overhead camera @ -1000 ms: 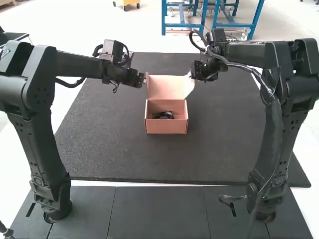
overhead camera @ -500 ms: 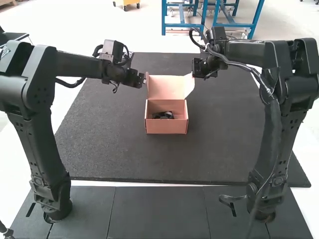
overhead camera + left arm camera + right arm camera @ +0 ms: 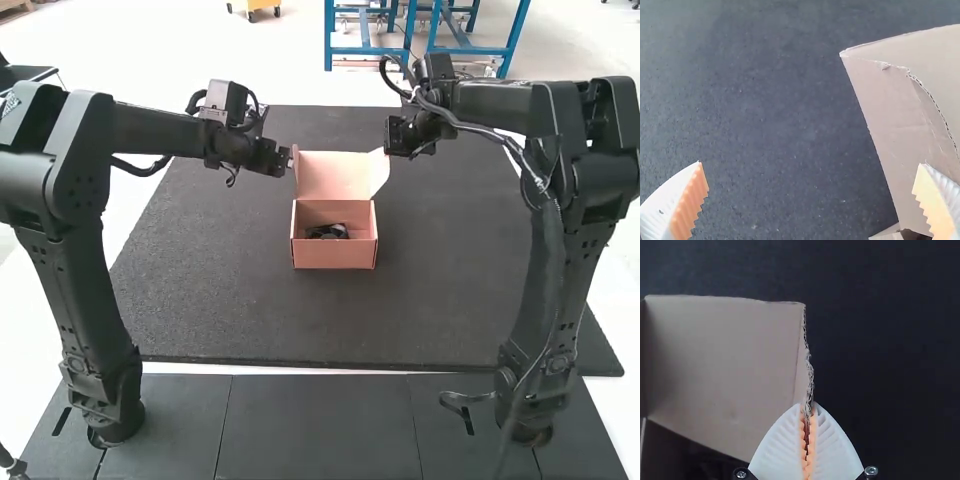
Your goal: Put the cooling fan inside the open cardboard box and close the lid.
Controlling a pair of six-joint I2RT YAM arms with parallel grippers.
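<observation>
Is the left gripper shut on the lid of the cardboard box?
No: in the left wrist view the left gripper has its two fingers wide apart, and they do not press on the lid.

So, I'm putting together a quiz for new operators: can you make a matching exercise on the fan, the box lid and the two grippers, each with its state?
Things: 1 cooling fan; 2 lid; 3 left gripper; 4 right gripper.
States: A open, beside the lid; B lying inside the cardboard box; C shut on the lid's edge; D standing upright.
Pairs: 1-B; 2-D; 3-A; 4-C.
</observation>
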